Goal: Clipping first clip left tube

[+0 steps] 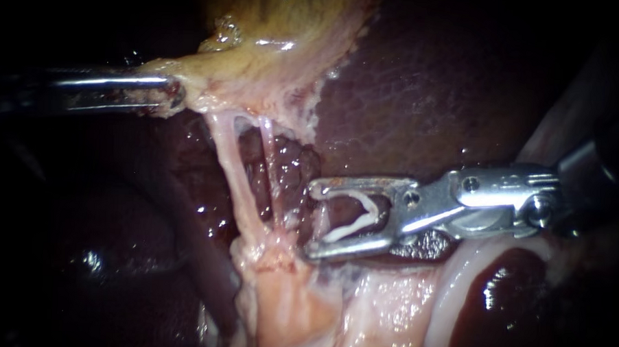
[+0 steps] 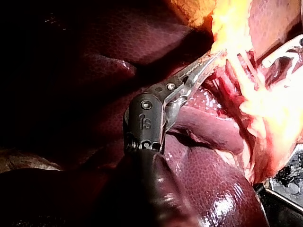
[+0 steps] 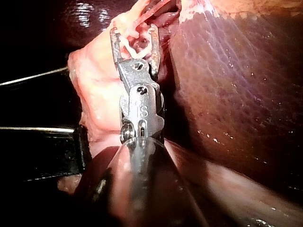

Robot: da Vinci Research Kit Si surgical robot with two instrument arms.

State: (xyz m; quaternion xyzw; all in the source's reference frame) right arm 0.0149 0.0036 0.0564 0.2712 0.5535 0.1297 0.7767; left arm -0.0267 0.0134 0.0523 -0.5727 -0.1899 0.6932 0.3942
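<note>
**A:** Where is the left tube (image 1: 237, 185) lying?

**B:** It is running taut from the lower edge of the gallbladder (image 1: 287, 35) down to the pale tissue (image 1: 298, 303) beneath. It is lying bare, with nothing closing around it.

**A:** What is sitting beside it?

**B:** The right tube (image 1: 270, 166), which is thinner, is running down just next to it, on the side facing the right instrument (image 1: 313, 220). So it is standing between that instrument's tips and the left tube.

**A:** How is the right instrument's tool standing?

**B:** Its jaws are spreading wide, yet they are carrying an open white clip (image 1: 354, 217), with one leg lying against each jaw. The tips are pointing at the tubes and sitting just short of the right one. Neither tube is lying inside the clip.

**A:** And the left instrument (image 1: 173, 97)?

**B:** It is coming in from the left. Its tool is clamping the gallbladder's pale edge, just above where the two tubes begin. The left wrist view is showing the jaws closed on that tissue.

**A:** What else is crowding the spot?

**B:** The dark red liver (image 1: 429, 81) is lying behind the tubes and above the right instrument. The pale tissue is lying right under its lower jaw.
</note>
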